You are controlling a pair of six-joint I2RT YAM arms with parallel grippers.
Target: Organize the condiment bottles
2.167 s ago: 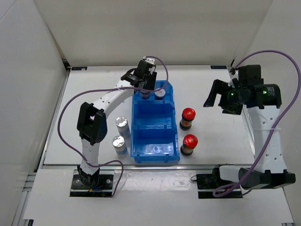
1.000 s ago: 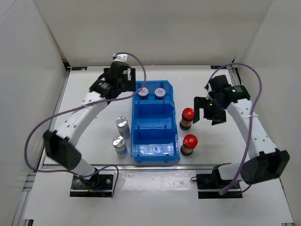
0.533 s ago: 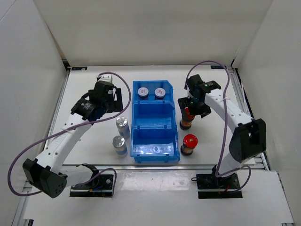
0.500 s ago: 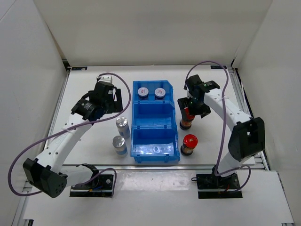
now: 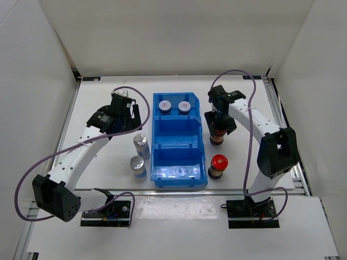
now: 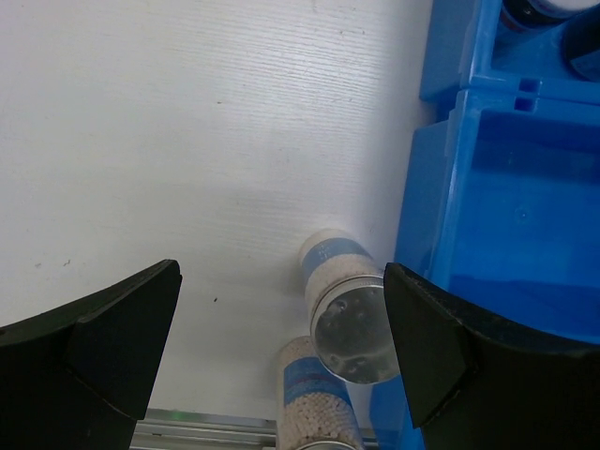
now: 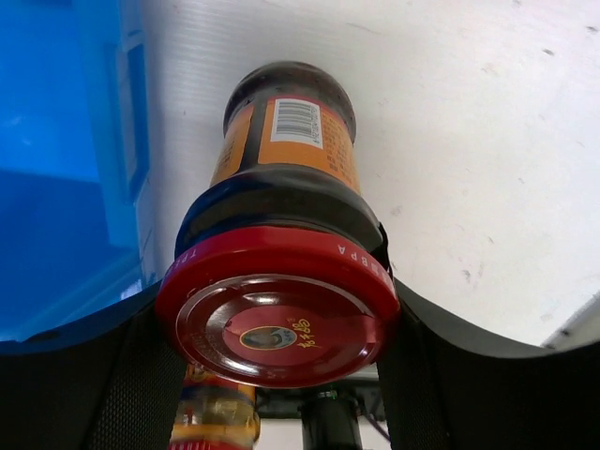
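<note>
Two short grey-lidded bottles [image 5: 165, 105] [image 5: 185, 106] stand in the far compartment of the blue bin [image 5: 179, 157]. Left of the bin stand two silver-capped bottles [image 5: 141, 145] [image 5: 137, 166]. My left gripper [image 5: 127, 120] hovers open just behind them; in the left wrist view the nearer silver cap [image 6: 356, 326] lies between its fingers [image 6: 112, 347], close to the right one, without touching. The second one [image 6: 314, 403] shows below. My right gripper [image 5: 218, 120] is shut on the cap of the far red-capped dark bottle [image 5: 216, 138] [image 7: 277, 300], both fingers [image 7: 427, 366] against it. The other red-capped bottle [image 5: 218, 165] stands nearer.
The bin's middle and near compartments [image 5: 179, 170] hold nothing. The bin's right wall [image 7: 66, 169] runs close beside the gripped bottle, and its left wall [image 6: 506, 187] lies right beside the silver-capped bottles. White walls enclose the table on three sides.
My right gripper has settled over the far red-capped bottle and closed on its cap. The left arm has shifted slightly and stays open above the silver-capped bottles.
</note>
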